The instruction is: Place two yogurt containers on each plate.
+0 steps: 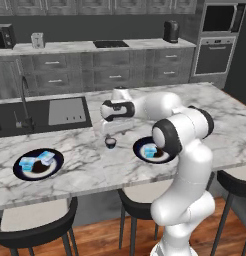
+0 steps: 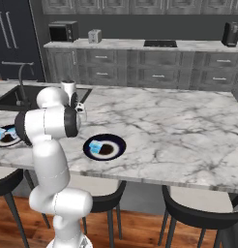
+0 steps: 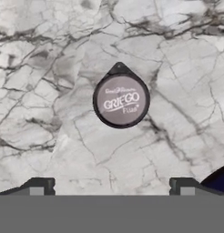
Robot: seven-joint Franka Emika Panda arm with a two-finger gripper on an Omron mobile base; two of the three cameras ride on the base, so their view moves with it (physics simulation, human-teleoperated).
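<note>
Right now the gripper (image 3: 112, 186) hangs above the marble counter (image 1: 85, 170) with its two fingertips spread wide and nothing between them. Directly below it, in the hand view, sits a small dark round cup (image 3: 121, 100) with a greyish printed lid; in the left base view the same dark cup (image 1: 110, 143) stands on the counter between the two plates. That cup does not look like one of the light-blue yogurt containers.

The left plate (image 1: 55, 167) carries two yogurt containers (image 1: 36, 160), lying side by side, so that plate looks finished. The right plate (image 2: 118, 143) shows one light-blue yogurt container (image 2: 96, 147) on its left part; in the left base view the arm's elbow covers much of this plate (image 1: 140, 149), but the right base view shows no second container there.

Judging from this, the step in hand is picking up the dark cup below the gripper. The next move calls for lowering the open fingers around the dark cup, then closing them on it.
</note>
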